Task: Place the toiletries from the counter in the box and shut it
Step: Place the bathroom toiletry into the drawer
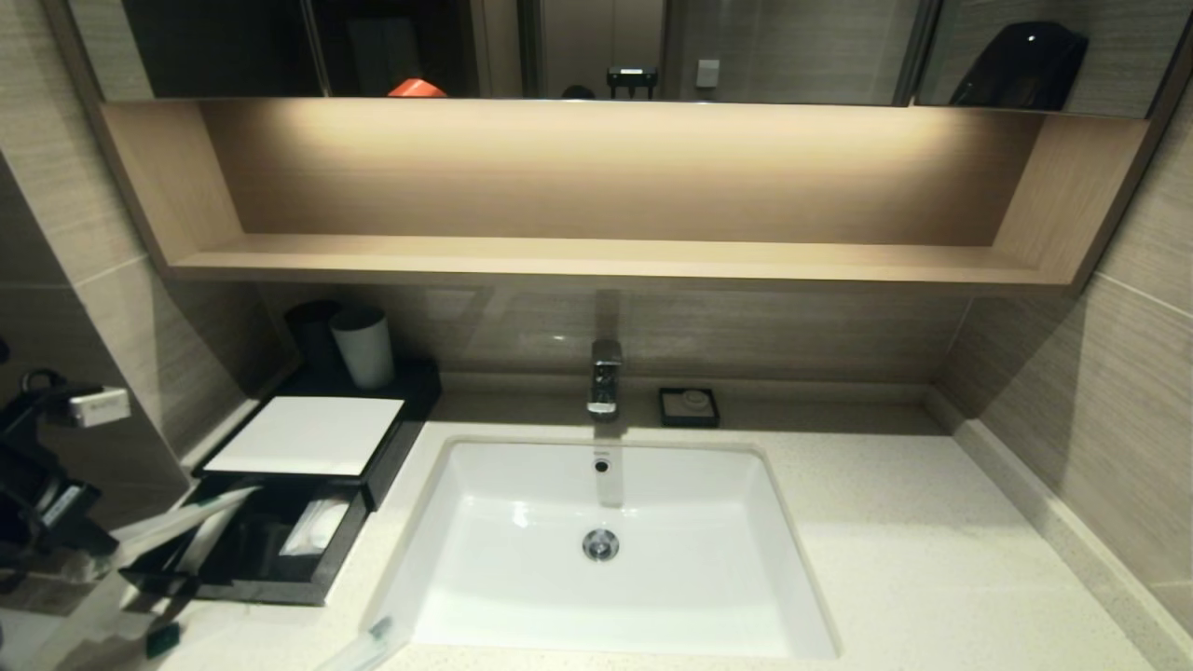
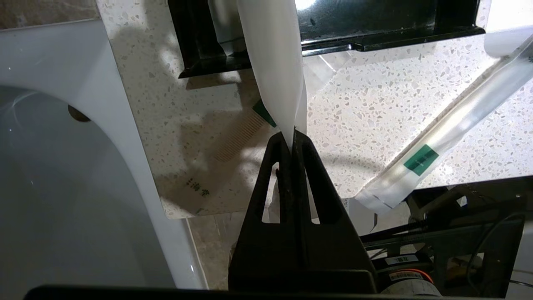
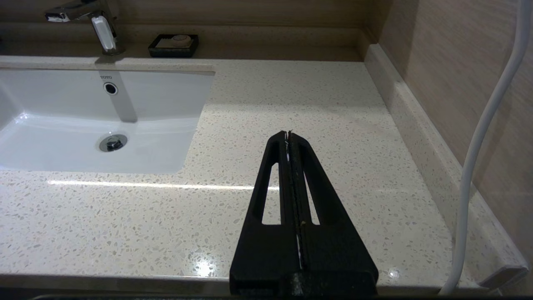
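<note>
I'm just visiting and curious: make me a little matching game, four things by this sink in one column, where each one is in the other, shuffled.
Things:
1. whitish packet
2. light grey cup
3. soap dish
4. green-labelled packet

Places:
A. lying on the counter
B. behind the sink, right of the tap
C. pinched in the left gripper
D. standing at the back of the box

Pairs: 1-C, 2-D, 3-B, 4-A

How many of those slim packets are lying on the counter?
2: a long packet beside the sink, a comb packet further off. A third packet hangs in the left fingers; others may be hidden.
</note>
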Tool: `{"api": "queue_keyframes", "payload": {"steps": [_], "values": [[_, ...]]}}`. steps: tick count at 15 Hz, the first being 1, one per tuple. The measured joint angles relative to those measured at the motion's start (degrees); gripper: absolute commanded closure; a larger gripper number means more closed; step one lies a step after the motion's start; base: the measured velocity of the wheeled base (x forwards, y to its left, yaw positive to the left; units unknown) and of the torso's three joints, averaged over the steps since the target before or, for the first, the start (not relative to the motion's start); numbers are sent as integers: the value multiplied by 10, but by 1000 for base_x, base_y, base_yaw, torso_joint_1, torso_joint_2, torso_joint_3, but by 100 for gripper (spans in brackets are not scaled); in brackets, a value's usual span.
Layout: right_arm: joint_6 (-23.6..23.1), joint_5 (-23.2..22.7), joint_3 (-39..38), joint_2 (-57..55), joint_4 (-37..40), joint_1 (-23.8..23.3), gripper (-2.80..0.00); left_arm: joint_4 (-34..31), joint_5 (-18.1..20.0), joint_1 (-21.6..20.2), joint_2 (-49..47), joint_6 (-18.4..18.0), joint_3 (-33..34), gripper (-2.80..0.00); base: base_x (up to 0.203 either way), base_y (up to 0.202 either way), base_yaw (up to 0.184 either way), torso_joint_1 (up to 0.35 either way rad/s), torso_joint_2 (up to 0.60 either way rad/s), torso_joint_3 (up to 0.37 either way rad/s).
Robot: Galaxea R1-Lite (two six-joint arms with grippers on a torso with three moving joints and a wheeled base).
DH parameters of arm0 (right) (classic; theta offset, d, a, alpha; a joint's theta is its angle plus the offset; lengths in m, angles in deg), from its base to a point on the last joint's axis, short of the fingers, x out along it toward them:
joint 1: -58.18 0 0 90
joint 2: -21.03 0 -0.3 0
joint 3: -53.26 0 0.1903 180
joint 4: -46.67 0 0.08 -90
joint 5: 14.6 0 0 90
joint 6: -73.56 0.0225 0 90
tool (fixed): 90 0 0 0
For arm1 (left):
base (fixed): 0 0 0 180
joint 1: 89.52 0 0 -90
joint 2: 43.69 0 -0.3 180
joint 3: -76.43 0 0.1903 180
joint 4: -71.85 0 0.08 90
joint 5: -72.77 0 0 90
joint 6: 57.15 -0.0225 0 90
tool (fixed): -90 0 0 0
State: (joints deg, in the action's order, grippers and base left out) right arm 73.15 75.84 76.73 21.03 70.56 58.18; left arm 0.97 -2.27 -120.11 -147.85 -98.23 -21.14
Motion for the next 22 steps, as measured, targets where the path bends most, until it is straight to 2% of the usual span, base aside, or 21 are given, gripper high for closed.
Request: {"api": "queue_keyframes", "payload": {"steps": [10,22], "values": [[0,0,0,0,0,0,0,48,1,2,-29,0,0,0,0,0,0,0,0,0],[0,0,0,0,0,0,0,92,1,30,-61,7,-4,0,0,0,0,0,0,0]]}}
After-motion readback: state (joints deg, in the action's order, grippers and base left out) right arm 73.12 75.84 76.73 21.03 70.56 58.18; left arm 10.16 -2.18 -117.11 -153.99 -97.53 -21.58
